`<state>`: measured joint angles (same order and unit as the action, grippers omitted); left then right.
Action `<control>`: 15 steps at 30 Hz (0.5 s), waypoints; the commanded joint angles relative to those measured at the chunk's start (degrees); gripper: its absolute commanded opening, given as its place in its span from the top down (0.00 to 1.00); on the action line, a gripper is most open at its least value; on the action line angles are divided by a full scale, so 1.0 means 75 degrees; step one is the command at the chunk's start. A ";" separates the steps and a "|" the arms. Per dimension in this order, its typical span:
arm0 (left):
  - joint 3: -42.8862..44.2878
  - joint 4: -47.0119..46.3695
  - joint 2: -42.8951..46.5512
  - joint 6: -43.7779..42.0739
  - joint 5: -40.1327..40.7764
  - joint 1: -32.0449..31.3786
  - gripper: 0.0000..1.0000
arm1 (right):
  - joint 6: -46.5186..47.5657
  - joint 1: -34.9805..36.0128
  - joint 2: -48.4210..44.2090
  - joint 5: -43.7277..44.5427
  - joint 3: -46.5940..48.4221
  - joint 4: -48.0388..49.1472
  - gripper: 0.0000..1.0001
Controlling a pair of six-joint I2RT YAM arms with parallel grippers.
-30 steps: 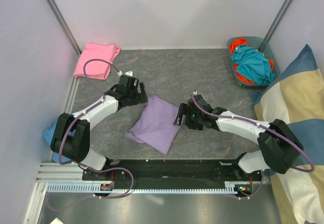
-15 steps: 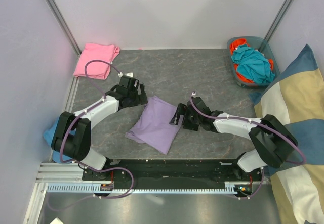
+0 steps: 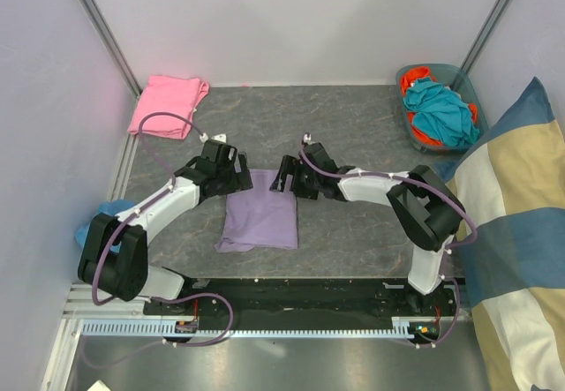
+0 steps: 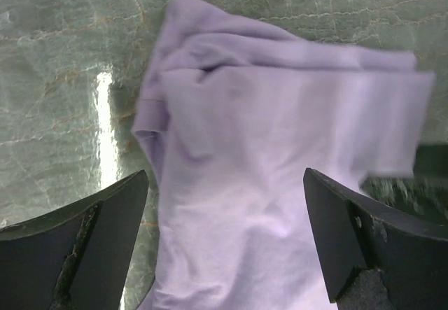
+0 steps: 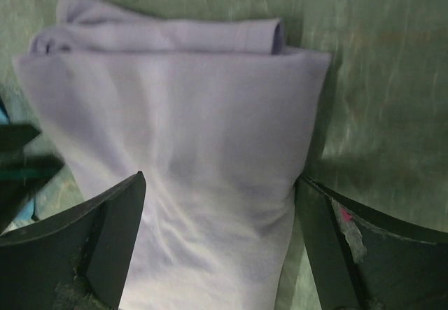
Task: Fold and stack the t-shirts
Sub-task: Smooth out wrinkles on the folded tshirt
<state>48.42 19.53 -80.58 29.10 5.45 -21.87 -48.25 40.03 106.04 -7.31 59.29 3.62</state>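
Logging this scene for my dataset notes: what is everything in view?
lavender t-shirt: one, light purple, folded, table centre
pink t-shirt: one, pink, far left corner
basket: one, grey-blue, far right, holding teal and orange cloth
cushion: one, blue, cream and tan, right edge
blue cloth: one, left edge
table: one, grey marbled
left gripper: one, black, open, over lavender t-shirt
right gripper: one, black, open, over lavender t-shirt

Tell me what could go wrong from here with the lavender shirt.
The left gripper and right gripper stand open over the lavender shirt's layered edge; closing may pinch only the top layers, so the fold could open on lifting. The pink shirt lies apart in the far left corner; carried there, the bundle may sag or land askew. The grippers sit close and might collide.
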 commanded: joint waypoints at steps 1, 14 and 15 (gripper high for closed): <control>-0.0198 0.0138 0.0524 0.0210 0.0046 0.0033 0.00 | 0.0960 -0.0379 0.0919 0.0623 0.0730 -0.1500 0.05; -0.2305 0.0011 0.1672 0.1579 -0.0235 0.0033 0.00 | 0.1265 -0.0767 -0.0087 0.0553 0.0181 -0.1806 0.05; -0.2459 -0.0107 0.1720 0.1673 -0.0223 0.0033 0.00 | 0.1254 -0.0767 -0.0134 0.0507 0.0146 -0.1807 0.04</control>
<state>35.22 21.58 -70.30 34.94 4.91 -21.87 -40.58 34.22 106.59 -4.40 63.33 -4.12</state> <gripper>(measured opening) 0.996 0.951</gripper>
